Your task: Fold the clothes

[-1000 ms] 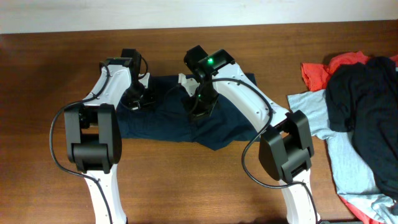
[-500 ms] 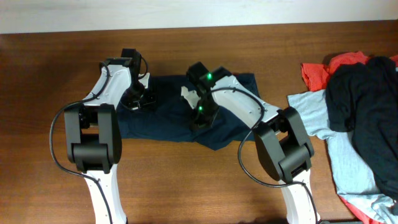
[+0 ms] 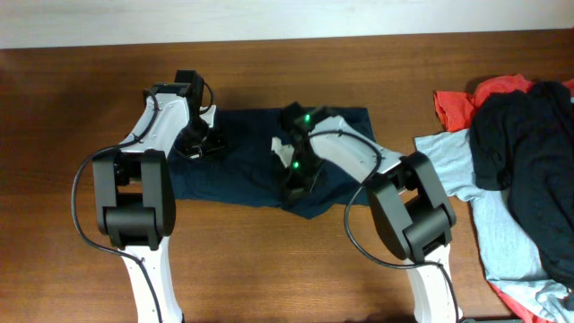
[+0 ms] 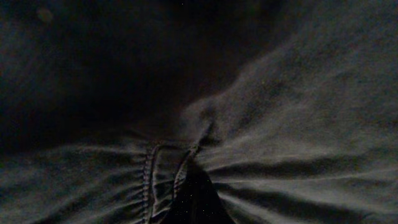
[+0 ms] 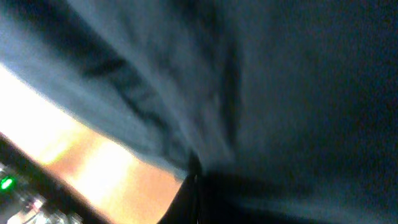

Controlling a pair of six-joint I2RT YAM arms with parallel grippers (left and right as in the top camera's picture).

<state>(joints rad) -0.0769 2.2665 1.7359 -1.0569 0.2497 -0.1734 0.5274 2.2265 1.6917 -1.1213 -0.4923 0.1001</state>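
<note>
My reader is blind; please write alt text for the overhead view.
A robot's left gripper and right gripper hold dark navy shorts spread on a brown table, at their left part and middle. A heap of red, light blue and dark clothes lies at the right.

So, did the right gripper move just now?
Yes. The right gripper slid toward the near side, away from the far edge of the table, pinching the shorts.

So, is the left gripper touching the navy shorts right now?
Touching. The left wrist view shows the left gripper shut on a pinch of the navy shorts, with the fabric puckering into its tips.
</note>
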